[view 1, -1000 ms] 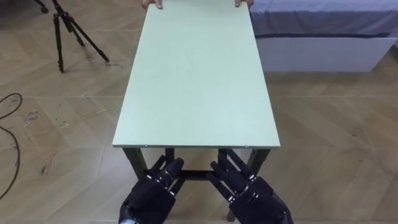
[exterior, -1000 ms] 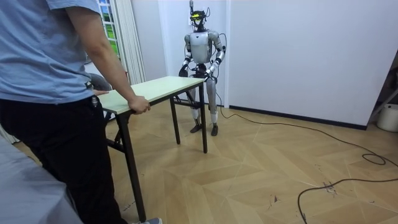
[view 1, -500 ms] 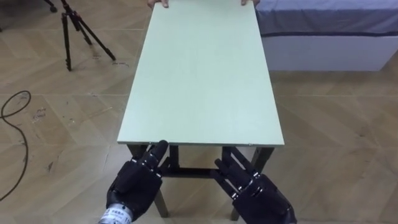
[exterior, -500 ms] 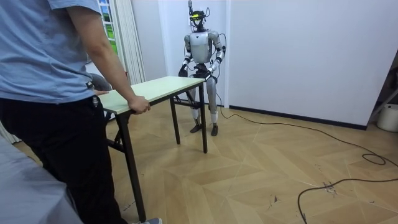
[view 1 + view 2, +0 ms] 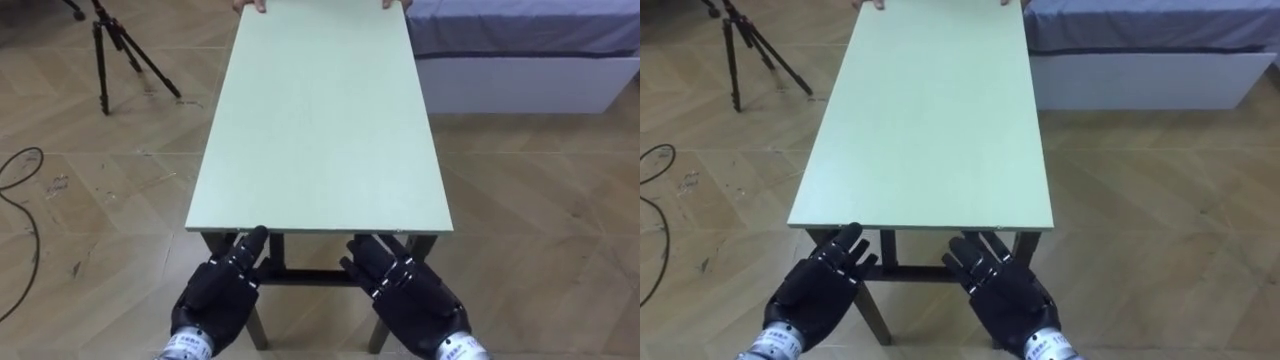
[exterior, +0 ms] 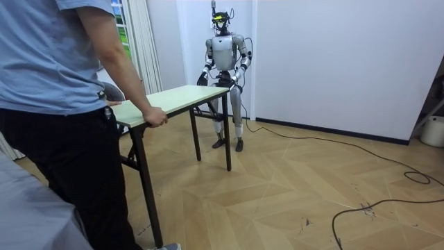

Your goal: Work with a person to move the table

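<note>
A pale green table (image 5: 320, 120) (image 6: 173, 101) on dark folding legs stretches away from me. My left hand (image 5: 215, 300) (image 5: 815, 288) and right hand (image 5: 410, 300) (image 5: 1005, 295) are both open, fingers straight, pointing at the underside of the near edge, just below it; whether they touch it I cannot tell. At the far end a person (image 6: 62, 118) grips the edge with both hands (image 5: 258, 5), fingertips showing at the top of the left eye view. In the room view I stand upright at my end, close to a white wall.
A bed with a white base and blue cover (image 5: 520, 60) lies right of the table's far end. A black tripod (image 5: 110, 50) stands at the far left, and a dark cable (image 5: 20, 190) curls on the wooden floor at the left.
My left hand shifted a little to the left, under the left part of the table's near end. The right hand edged forward under the right side. The table has not moved.
</note>
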`<state>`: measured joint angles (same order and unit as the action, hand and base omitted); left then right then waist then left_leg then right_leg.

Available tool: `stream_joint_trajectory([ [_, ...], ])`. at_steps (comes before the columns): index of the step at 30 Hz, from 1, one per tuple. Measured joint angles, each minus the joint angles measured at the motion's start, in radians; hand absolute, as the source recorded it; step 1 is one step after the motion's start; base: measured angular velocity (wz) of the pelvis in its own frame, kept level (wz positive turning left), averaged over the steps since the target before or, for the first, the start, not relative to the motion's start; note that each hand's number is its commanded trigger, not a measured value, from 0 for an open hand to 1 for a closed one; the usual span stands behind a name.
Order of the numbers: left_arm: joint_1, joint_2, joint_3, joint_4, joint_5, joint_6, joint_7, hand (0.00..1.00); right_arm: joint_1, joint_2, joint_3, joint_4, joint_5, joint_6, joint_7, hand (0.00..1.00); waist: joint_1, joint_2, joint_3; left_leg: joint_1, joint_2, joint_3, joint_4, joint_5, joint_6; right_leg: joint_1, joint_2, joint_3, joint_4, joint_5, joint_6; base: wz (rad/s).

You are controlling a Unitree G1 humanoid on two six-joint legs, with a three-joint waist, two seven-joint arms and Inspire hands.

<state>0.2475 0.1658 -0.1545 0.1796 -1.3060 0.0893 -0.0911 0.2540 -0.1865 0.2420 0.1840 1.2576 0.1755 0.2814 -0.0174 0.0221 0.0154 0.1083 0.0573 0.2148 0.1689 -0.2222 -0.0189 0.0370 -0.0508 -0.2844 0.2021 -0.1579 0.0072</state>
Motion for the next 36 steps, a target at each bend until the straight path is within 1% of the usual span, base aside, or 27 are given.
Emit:
stream_joint_trajectory([
  [3, -0.02, -0.003, 0.016, 0.0, -0.002, 0.007, 0.005, 0.0, -0.003, 0.003, 0.0, 0.0, 0.026, 0.0, -0.017, 0.0, 0.002, 0.0, 0.0003, 0.007, 0.0, 0.0, -0.003, 0.0, 0.0, 0.003, 0.001, 0.003, 0.0, 0.0, 0.0, -0.03],
  [5, -0.029, -0.003, 0.016, 0.0, -0.014, 0.013, 0.024, 0.0, -0.005, 0.005, 0.0, 0.0, 0.042, 0.0, -0.031, 0.0, 0.002, -0.001, 0.0008, 0.008, 0.0, 0.0, -0.003, 0.0, 0.0, 0.004, 0.001, 0.006, 0.0, 0.0, 0.0, -0.02],
  [10, -0.034, -0.005, 0.016, 0.0, -0.022, 0.023, 0.077, 0.0, -0.023, 0.018, -0.001, 0.013, 0.077, -0.001, -0.061, 0.0, -0.001, -0.003, 0.0021, 0.011, 0.0, 0.001, -0.003, 0.0, 0.0, 0.006, 0.002, 0.006, 0.0, 0.001, -0.001, 0.0],
  [15, -0.035, -0.005, 0.018, 0.0, -0.028, 0.036, 0.111, 0.0, -0.057, 0.037, -0.027, 0.072, 0.081, -0.001, -0.061, 0.0, -0.003, -0.003, 0.0024, 0.02, 0.001, 0.001, -0.003, 0.0, 0.0, 0.015, 0.002, 0.007, -0.002, 0.001, -0.001, 0.0],
  [17, -0.04, -0.005, 0.022, 0.0, -0.038, 0.037, 0.123, 0.0, -0.07, 0.036, -0.031, 0.087, 0.082, -0.001, -0.061, 0.0, -0.003, -0.003, 0.0024, 0.02, 0.001, 0.001, -0.003, 0.0, 0.0, 0.015, 0.002, 0.007, -0.001, 0.001, -0.001, 0.0],
  [23, -0.043, -0.005, 0.024, 0.0, -0.038, 0.04, 0.132, 0.0, -0.07, 0.038, -0.031, 0.088, 0.083, -0.001, -0.061, 0.0, -0.003, -0.003, 0.0023, 0.021, 0.001, 0.002, -0.003, 0.0, 0.0, 0.015, 0.002, 0.007, -0.001, 0.001, -0.001, 0.0],
  [26, -0.043, -0.006, 0.025, 0.0, -0.038, 0.042, 0.133, 0.0, -0.072, 0.038, -0.031, 0.097, 0.112, -0.001, -0.061, 0.0, -0.003, -0.003, 0.0022, 0.023, 0.001, 0.002, -0.003, 0.0, 0.0, 0.016, 0.003, 0.007, -0.001, 0.001, -0.001, 0.0],
  [28, -0.046, -0.015, 0.037, 0.0, -0.038, 0.05, 0.138, 0.0, -0.084, 0.04, -0.041, 0.117, 0.121, -0.001, -0.061, 0.0, -0.002, -0.003, 0.0021, 0.023, 0.001, 0.003, -0.003, 0.0, 0.0, 0.016, 0.003, 0.007, -0.001, 0.001, -0.002, 0.0],
  [30, -0.049, -0.017, 0.037, 0.0, -0.037, 0.057, 0.147, 0.0, -0.088, 0.041, -0.053, 0.126, 0.122, -0.001, -0.062, 0.0, -0.001, -0.002, 0.0017, 0.023, 0.001, 0.003, -0.003, 0.0, 0.0, 0.017, 0.003, 0.007, -0.001, 0.001, -0.002, 0.0],
  [33, -0.053, -0.023, 0.037, 0.0, -0.036, 0.062, 0.153, 0.0, -0.088, 0.047, -0.064, 0.127, 0.17, 0.001, -0.082, 0.0, -0.001, 0.0, 0.0008, 0.023, 0.002, 0.001, -0.003, 0.0, 0.0, 0.017, 0.003, 0.007, -0.001, 0.001, -0.002, 0.0],
  [36, -0.058, -0.034, 0.037, 0.001, -0.034, 0.064, 0.154, 0.0, -0.089, 0.07, -0.075, 0.127, 0.196, 0.001, -0.1, 0.0, -0.003, 0.002, 0.0008, 0.021, 0.001, 0.0, -0.002, 0.0, 0.0, 0.017, 0.003, 0.007, 0.0, 0.002, -0.002, 0.0],
])
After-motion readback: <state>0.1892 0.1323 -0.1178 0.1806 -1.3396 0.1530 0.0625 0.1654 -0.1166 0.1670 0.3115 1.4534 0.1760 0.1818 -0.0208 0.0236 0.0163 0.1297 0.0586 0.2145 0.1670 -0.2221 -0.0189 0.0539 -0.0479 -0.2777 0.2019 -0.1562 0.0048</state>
